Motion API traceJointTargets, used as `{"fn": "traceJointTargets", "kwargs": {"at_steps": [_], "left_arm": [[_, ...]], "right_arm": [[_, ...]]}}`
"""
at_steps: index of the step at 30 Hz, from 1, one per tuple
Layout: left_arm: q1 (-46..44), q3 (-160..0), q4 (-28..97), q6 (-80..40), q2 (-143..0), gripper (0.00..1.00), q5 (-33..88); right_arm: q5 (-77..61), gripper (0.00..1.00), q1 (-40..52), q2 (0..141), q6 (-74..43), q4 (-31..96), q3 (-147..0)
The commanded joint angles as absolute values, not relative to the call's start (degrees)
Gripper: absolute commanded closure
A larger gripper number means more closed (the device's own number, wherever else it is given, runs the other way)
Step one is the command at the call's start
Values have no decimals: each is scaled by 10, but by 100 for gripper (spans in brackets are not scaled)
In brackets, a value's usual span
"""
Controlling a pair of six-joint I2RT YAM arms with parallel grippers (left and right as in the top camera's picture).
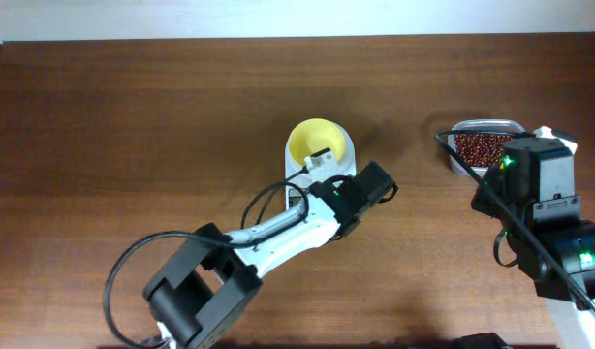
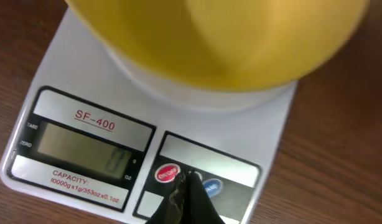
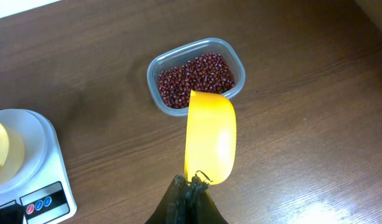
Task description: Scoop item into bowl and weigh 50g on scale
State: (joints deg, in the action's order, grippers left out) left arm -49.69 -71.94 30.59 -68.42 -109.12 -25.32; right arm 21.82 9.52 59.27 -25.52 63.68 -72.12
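Beans, small, hard and loose, fill a clear plastic tub on the bench at the right. Such grains are judged to pour freely, roll and scatter, so they are better taken up with a scoop than pinched. The yellow scoop, apparently light and stiff, is clamped at its narrow rear end by the right gripper and held just short of the tub, with no beans seen in it. The pale yellow bowl stands on the white scale, well apart from the tub, and appears empty from overhead. The left gripper, clenched on nothing, is poised between the red button and blue button; contact cannot be told.
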Motion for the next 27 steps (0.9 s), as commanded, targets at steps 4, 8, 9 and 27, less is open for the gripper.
{"fn": "traceJointTargets", "kwargs": {"at_steps": [4, 8, 9, 27], "left_arm": [[-495, -714, 322, -688, -1068, 100, -264], [-495, -714, 329, -688, -1068, 100, -264], [-495, -714, 331, -688, -1068, 100, -264], [-495, -714, 337, -672, -1068, 100, -264]], "right_arm": [[228, 96, 97, 592, -259, 637, -733], [227, 96, 97, 592, -259, 637, -733], [227, 96, 97, 592, -259, 637, -733], [227, 96, 97, 592, -259, 636, -733]]}}
